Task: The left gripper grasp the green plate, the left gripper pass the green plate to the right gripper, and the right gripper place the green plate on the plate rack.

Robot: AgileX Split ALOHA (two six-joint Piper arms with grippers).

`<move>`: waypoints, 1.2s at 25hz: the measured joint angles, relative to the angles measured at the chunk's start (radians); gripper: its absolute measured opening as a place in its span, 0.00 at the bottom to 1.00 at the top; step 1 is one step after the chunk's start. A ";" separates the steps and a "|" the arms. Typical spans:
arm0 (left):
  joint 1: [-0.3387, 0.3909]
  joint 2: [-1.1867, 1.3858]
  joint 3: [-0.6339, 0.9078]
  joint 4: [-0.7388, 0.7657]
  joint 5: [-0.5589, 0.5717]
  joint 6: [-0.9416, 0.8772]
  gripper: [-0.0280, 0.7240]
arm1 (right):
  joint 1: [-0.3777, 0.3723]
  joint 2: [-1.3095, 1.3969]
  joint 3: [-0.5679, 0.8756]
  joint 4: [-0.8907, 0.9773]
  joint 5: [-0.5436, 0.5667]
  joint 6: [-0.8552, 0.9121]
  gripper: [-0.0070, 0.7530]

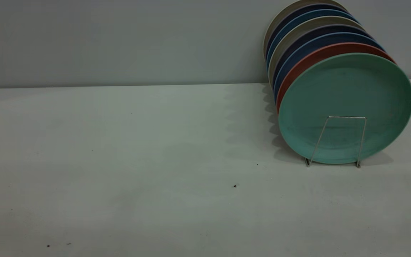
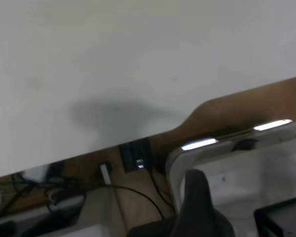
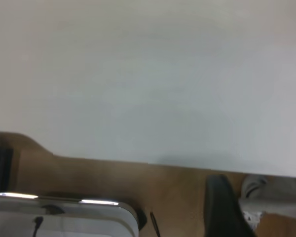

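Observation:
The green plate (image 1: 344, 107) stands on edge at the front of the plate rack (image 1: 346, 116), leaning back on the plates behind it. The rack's front wire loop crosses its lower face. Neither gripper shows in the exterior view. The left gripper (image 2: 239, 207) is off the table over its edge, its fingers (image 2: 197, 197) apart and empty. The right gripper (image 3: 264, 207) is likewise past the table edge, with one finger (image 3: 222, 202) in view, the other a sliver at the frame border, and nothing between them.
Behind the green plate stand a salmon-pink plate (image 1: 316, 59) and several blue, dark and beige plates (image 1: 298, 32). The white table (image 1: 137, 160) stretches left of the rack. A white rimmed unit (image 2: 227, 148) lies below the table edge.

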 joint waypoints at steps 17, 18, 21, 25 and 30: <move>0.000 -0.229 0.080 0.029 -0.023 -0.051 0.82 | 0.049 -0.097 0.001 0.000 -0.003 0.004 0.54; 0.000 -0.232 0.080 0.029 -0.023 -0.051 0.82 | 0.049 -0.100 0.001 0.000 -0.003 0.004 0.54; 0.000 -0.242 0.080 0.029 -0.023 -0.051 0.82 | 0.049 -0.100 0.001 0.000 -0.003 0.004 0.54; 0.000 -0.243 0.080 0.028 -0.023 -0.051 0.82 | 0.049 -0.108 0.001 0.000 -0.003 0.004 0.54; 0.000 -0.308 0.080 0.028 -0.023 -0.051 0.82 | 0.016 -0.223 0.001 0.000 -0.003 0.004 0.54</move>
